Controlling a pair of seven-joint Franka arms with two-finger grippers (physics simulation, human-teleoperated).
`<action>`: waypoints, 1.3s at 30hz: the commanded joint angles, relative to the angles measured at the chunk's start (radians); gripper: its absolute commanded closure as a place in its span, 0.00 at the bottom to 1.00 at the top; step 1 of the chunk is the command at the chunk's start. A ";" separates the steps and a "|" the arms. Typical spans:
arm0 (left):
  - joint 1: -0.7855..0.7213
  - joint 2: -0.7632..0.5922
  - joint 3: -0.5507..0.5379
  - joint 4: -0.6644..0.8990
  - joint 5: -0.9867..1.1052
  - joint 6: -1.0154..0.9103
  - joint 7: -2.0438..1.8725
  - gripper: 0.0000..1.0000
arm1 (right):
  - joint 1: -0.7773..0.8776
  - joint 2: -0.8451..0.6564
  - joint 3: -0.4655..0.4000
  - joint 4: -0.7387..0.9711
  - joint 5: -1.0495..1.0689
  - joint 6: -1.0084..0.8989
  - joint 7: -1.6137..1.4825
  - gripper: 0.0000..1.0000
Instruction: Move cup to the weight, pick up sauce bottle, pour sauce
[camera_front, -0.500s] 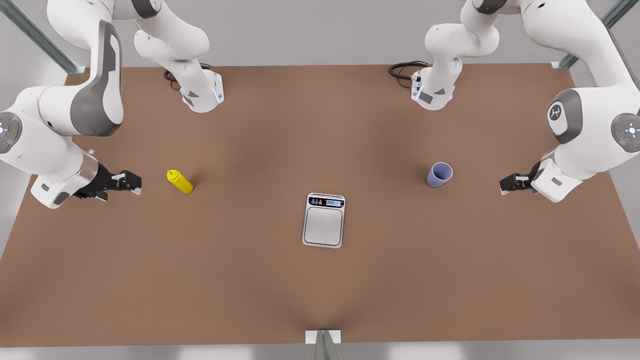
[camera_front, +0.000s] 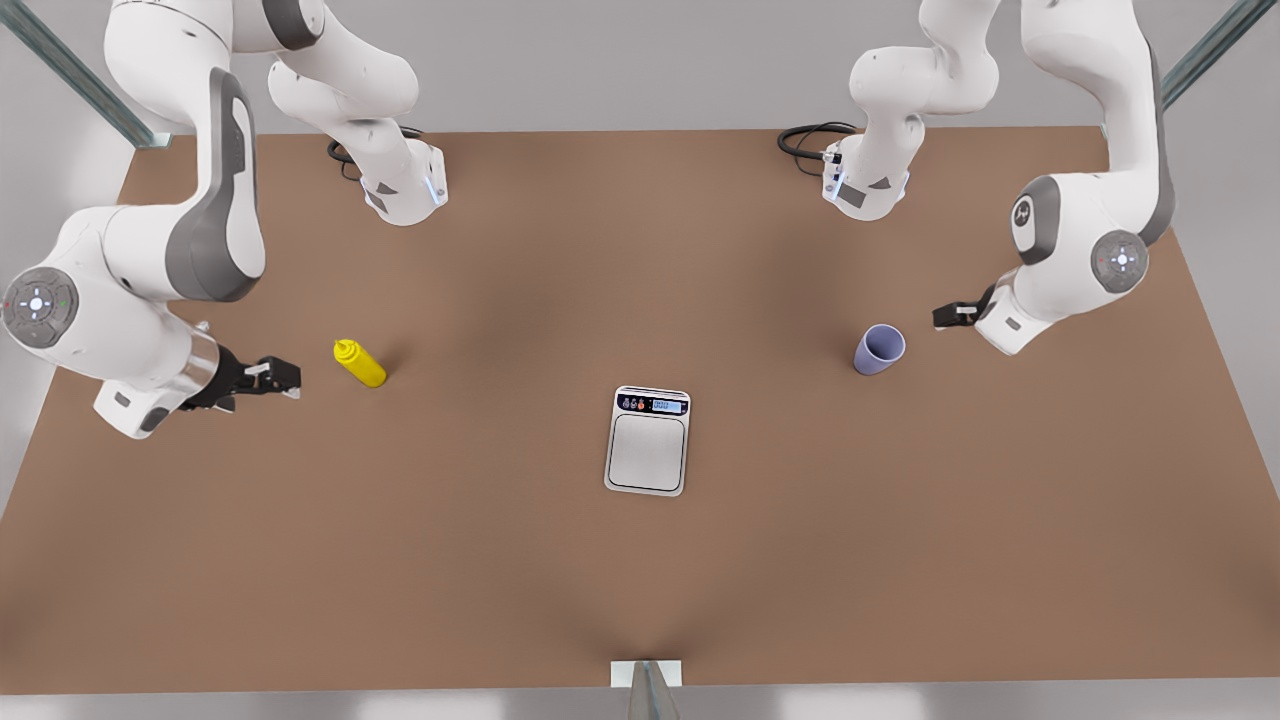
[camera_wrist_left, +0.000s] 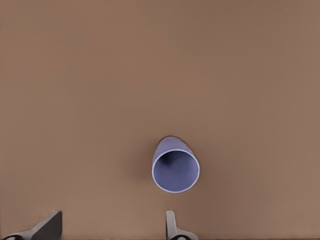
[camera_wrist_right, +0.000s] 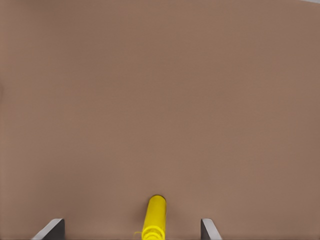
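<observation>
The cup (camera_front: 880, 350) is standing upright on the brown table (camera_front: 500, 560), on the front view's right side. It is being seen from above in the left wrist view, where its round rim and dark inside are showing. The left gripper (camera_front: 944, 317) is being held just beside the cup, a little farther back and to the front view's right, and the two are apart. Its two fingers (camera_wrist_left: 172, 226) are spread wide with nothing between them, and the cup (camera_wrist_left: 175, 165) is sitting just ahead of them, off to one finger's side.

The sauce bottle (camera_front: 359, 363) is standing on the front view's left side of the table. The right gripper (camera_front: 285, 377) is being held near it, on its left in the front view, and it is not touching the bottle. Its fingers (camera_wrist_right: 50, 229) are parted wide and are empty, and the sauce bottle (camera_wrist_right: 155, 216) is lined up between them, just ahead.

The weight (camera_front: 648, 441) is lying flat near the middle of the table, between the bottle and the cup and nearer the front edge, well apart from both.
</observation>
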 joint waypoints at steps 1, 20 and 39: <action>0.001 -0.003 0.000 -0.014 0.012 0.013 0.000 0.00 | 0.000 0.002 0.000 0.000 0.000 -0.001 0.000 0.00; -0.019 0.107 -0.003 -0.338 -0.001 0.593 0.000 0.00 | -0.279 -0.084 -0.002 -0.365 0.218 0.167 -1.110 0.00; -0.074 0.209 -0.002 -0.366 -0.002 0.739 -0.038 0.58 | -0.672 0.177 0.009 -0.830 0.942 0.254 -2.313 0.00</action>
